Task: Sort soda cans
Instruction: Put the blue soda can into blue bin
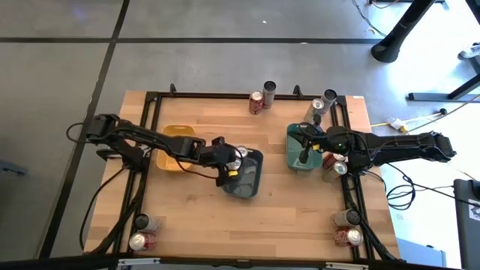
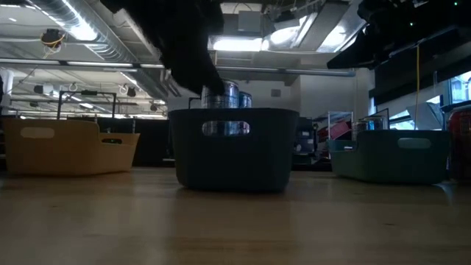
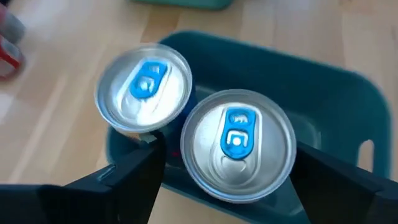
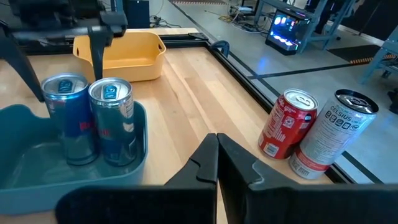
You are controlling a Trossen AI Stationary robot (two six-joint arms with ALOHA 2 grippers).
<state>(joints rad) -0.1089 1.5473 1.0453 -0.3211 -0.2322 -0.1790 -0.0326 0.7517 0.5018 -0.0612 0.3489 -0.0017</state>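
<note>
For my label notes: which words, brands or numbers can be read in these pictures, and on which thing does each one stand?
"CELSIUS": on the silver can beside the red can, right wrist view.
Red can: print too blurred to read.
Two blue cans in the grey-blue tray: red lettering, not readable.
Other cans: too small.

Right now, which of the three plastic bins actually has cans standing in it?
The dark grey-blue bin in the middle, under the left gripper: two blue-tabbed cans stand inside. The yellow bin shows no cans; the teal bin's inside is partly hidden.

Two cans (image 1: 238, 154) are standing in the middle tray (image 1: 247, 180); other trays are sitting left (image 1: 176, 135) and right (image 1: 294, 154) on the tabletop (image 1: 195, 217).
</note>
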